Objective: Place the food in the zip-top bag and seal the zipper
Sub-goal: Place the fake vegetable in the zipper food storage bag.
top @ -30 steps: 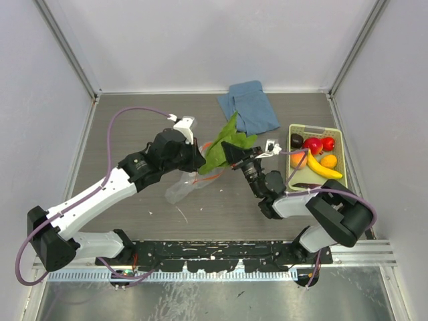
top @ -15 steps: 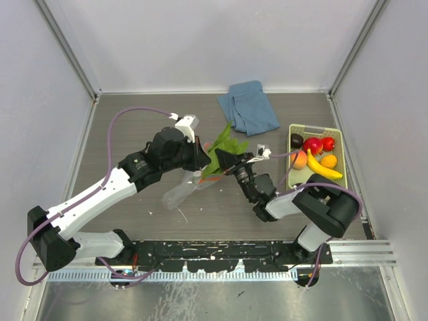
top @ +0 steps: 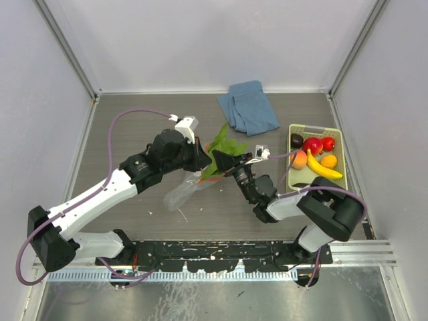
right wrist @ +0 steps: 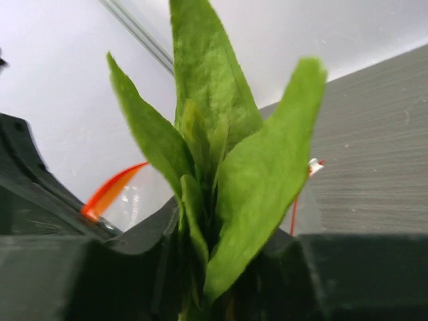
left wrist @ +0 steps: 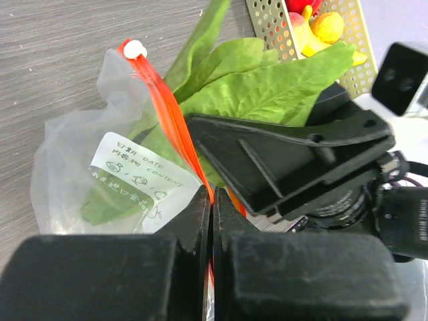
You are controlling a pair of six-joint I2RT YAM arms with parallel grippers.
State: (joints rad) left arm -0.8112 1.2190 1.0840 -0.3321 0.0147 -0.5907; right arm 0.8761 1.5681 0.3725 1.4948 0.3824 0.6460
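Note:
The clear zip-top bag (top: 182,190) lies mid-table, its mouth lifted. My left gripper (left wrist: 212,208) is shut on the orange-red zipper strip (left wrist: 168,114), whose white slider tab (left wrist: 134,48) sits at the far end. My right gripper (top: 219,162) is opening around the green leafy vegetable (top: 223,144), also in the left wrist view (left wrist: 267,87) and the right wrist view (right wrist: 227,160). The stalk end reaches into the bag's mouth; the leaves stick out behind. The banana (top: 323,168), red fruits (top: 313,144), orange (top: 328,160), peach (top: 298,159) and dark eggplant (top: 296,140) lie in the basket.
The pale yellow-green slatted basket (top: 340,145) stands at the right side of the table. A folded blue cloth (top: 248,107) lies at the back, behind the right gripper. Grey walls close the table on three sides.
My right gripper has moved the leafy vegetable slightly at the bag's mouth, next to the left gripper. The left gripper has kept its hold on the zipper strip.

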